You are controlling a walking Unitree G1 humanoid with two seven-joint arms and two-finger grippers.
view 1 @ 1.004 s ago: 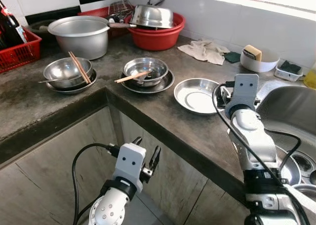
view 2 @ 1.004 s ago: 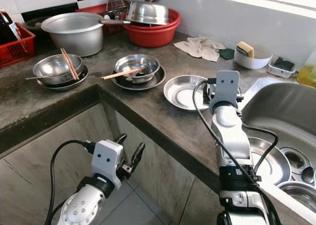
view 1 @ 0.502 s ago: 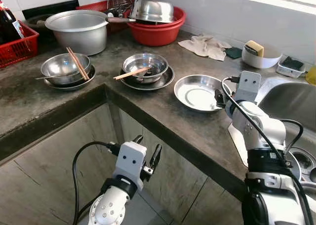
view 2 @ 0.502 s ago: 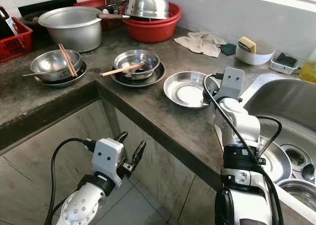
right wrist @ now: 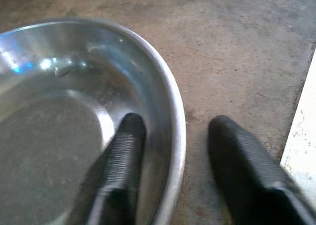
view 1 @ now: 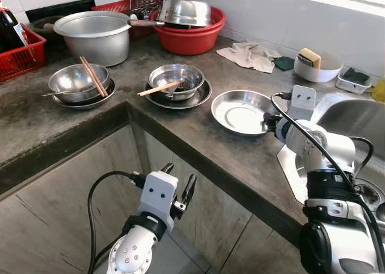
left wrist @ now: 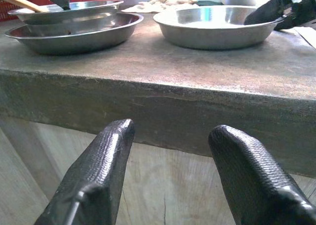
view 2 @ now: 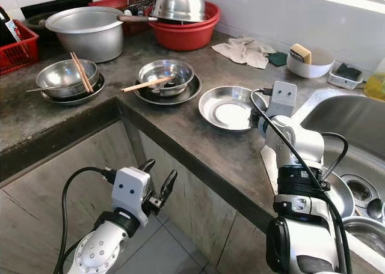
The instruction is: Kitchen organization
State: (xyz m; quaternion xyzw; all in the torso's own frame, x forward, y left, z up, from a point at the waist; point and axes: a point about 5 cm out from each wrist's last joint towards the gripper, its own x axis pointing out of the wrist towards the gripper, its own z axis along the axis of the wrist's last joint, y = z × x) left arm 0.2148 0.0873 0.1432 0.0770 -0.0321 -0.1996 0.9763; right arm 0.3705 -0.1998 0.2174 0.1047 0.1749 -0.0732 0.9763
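The right gripper [right wrist: 173, 151], fingers parted astride the rim of the shallow round steel dish [view 1: 240, 112] beside the sink [view 1: 361, 124], apparently needs only to pinch and lift, while the left gripper [left wrist: 173, 151] hangs open below the counter.

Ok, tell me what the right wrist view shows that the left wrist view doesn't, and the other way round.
Right wrist view alone: the right gripper close up, open, one finger inside the empty steel dish, the other outside its rim. Left wrist view alone: the left gripper open below the counter edge, and a bowl with a chopstick stacked on a plate. Both: the empty dish, the right gripper's fingers, and the grey countertop.
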